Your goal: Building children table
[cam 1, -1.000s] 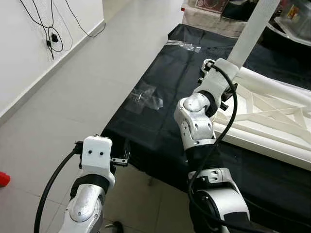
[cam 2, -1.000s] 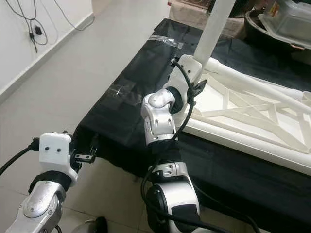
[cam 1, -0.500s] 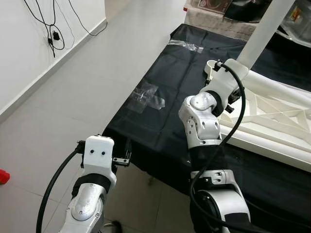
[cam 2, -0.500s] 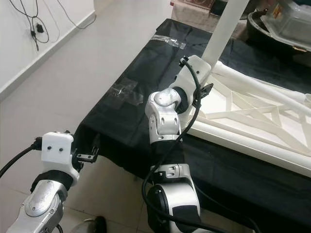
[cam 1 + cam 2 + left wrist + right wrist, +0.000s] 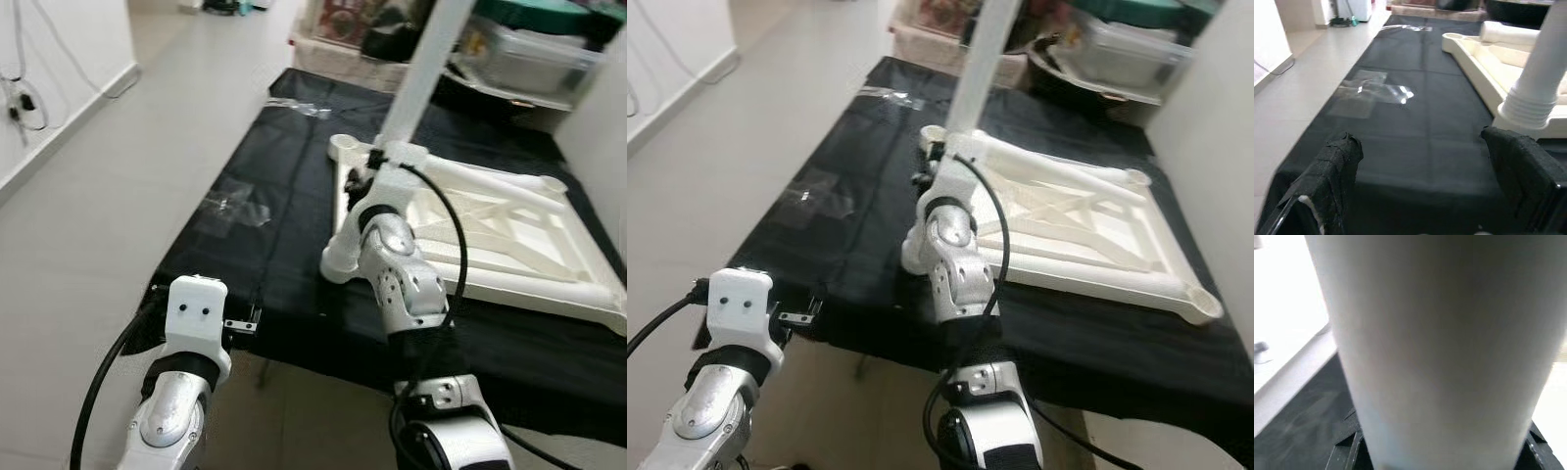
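I hold the white table leg (image 5: 419, 70) upright in my right gripper (image 5: 377, 168), my jaws clamped around its lower part, so that its threaded end stands over a corner socket of the white table frame (image 5: 509, 220). In my left wrist view the ribbed foot of the leg sits right at the frame's near corner, touching or just entering the socket; I cannot tell how deep it has gone. I keep the leg close to vertical because, as I judge it, a thread like this will only catch if the leg stands square to the socket.

The frame lies upside down and flat on the black cloth (image 5: 284, 166) that covers the worktop (image 5: 823, 318), toward the worktop's right side, with its sockets facing up. That is why it lies this way: the legs go in from above, and the flat underside keeps it from rocking as I press and twist. Another open socket (image 5: 1201, 305) shows at the frame's corner nearest the worktop's front right, so most of the build looks still ahead of me.

My left gripper (image 5: 1420, 196) waits low at the worktop's front left edge with its jaws spread wide and nothing between them, pointed along the cloth toward the frame. A clear plastic bag (image 5: 233, 209) lies on the cloth near the left edge, well apart from the frame.
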`<state>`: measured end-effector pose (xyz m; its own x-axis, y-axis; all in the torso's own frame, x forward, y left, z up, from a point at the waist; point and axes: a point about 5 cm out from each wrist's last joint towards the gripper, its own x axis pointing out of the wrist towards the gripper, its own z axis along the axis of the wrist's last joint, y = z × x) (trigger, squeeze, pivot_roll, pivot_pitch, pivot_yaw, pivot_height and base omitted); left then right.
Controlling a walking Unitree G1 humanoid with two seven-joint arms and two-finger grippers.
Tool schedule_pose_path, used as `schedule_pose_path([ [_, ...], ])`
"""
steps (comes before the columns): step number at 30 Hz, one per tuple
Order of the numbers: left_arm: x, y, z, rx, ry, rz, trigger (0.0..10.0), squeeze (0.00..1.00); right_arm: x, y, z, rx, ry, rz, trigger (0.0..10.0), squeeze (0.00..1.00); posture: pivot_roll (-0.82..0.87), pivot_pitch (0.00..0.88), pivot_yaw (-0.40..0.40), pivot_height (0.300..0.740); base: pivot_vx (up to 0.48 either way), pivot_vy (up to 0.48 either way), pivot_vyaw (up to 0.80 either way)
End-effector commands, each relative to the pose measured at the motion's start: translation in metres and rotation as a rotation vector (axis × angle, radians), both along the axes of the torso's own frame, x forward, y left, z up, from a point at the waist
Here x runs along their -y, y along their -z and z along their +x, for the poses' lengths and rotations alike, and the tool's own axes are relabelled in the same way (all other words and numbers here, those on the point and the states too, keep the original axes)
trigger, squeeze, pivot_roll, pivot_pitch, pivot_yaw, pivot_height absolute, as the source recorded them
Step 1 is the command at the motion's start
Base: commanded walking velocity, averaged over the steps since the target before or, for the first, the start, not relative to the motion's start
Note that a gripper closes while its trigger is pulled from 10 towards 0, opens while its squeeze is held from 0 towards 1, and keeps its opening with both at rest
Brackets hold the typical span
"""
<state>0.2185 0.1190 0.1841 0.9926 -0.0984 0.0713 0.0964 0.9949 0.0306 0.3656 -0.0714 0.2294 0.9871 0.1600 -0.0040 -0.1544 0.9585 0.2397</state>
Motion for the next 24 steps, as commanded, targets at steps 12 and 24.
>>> schedule_pose_path([
  [12, 0.003, 0.000, -0.001, 0.004, 0.009, 0.014, 10.0, 0.00, -0.043, 0.054, -0.015, -0.143, -0.584, 0.124, 10.0, 0.00, 0.10, 0.210, -0.112, 0.740, 0.000, 0.000, 0.00],
  [24, 0.004, 0.001, -0.004, 0.000, 0.021, 0.018, 10.0, 0.00, -0.053, 0.020, -0.011, 0.137, -0.844, -0.002, 10.0, 0.00, 0.10, 0.218, -0.117, 0.740, 0.000, 0.000, 0.00],
])
